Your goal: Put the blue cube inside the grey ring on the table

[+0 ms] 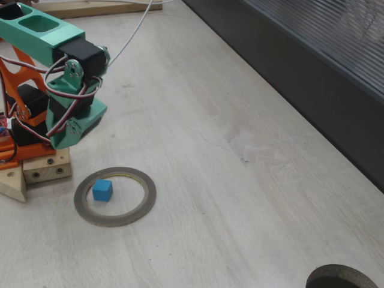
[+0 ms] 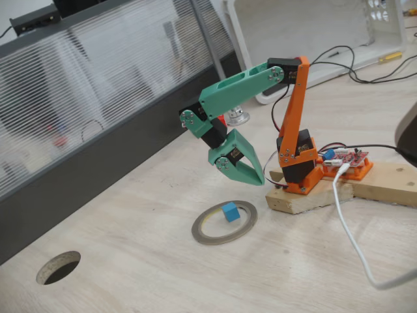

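The blue cube [image 1: 102,190] [image 2: 229,211] lies flat on the table [image 1: 240,180] inside the grey ring [image 1: 147,193] [image 2: 210,237], near the ring's edge on the arm's side and free of any grip. The green gripper [image 1: 63,141] [image 2: 259,181] hangs above the table beside the ring, close to the arm's base and apart from the cube. Its jaws meet at the tip with nothing between them.
The arm's orange base stands on a wooden block [image 1: 42,171] [image 2: 313,195] next to the ring. A dark round hole [image 1: 342,277] [image 2: 58,267] is cut in the table farther off. A white cable [image 2: 355,241] trails over the table. A dark wall [image 1: 312,84] bounds the far edge.
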### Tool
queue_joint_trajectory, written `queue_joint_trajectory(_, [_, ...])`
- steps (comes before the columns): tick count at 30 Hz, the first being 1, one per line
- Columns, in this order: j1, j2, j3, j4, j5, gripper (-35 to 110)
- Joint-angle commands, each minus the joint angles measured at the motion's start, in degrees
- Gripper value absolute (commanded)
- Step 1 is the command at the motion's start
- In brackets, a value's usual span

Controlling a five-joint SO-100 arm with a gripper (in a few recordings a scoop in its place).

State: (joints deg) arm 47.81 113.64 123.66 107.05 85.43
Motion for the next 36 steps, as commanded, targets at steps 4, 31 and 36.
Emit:
queue_joint_trajectory(4, [0.09, 1.76, -0.44, 1.41, -0.18, 1])
queue_joint_trajectory(31, [0.09, 7.73, 7.21, 1.23, -0.18, 1])
queue_joint_trajectory(36, [0.18, 7.56, 7.21, 1.23, 0.18, 1])
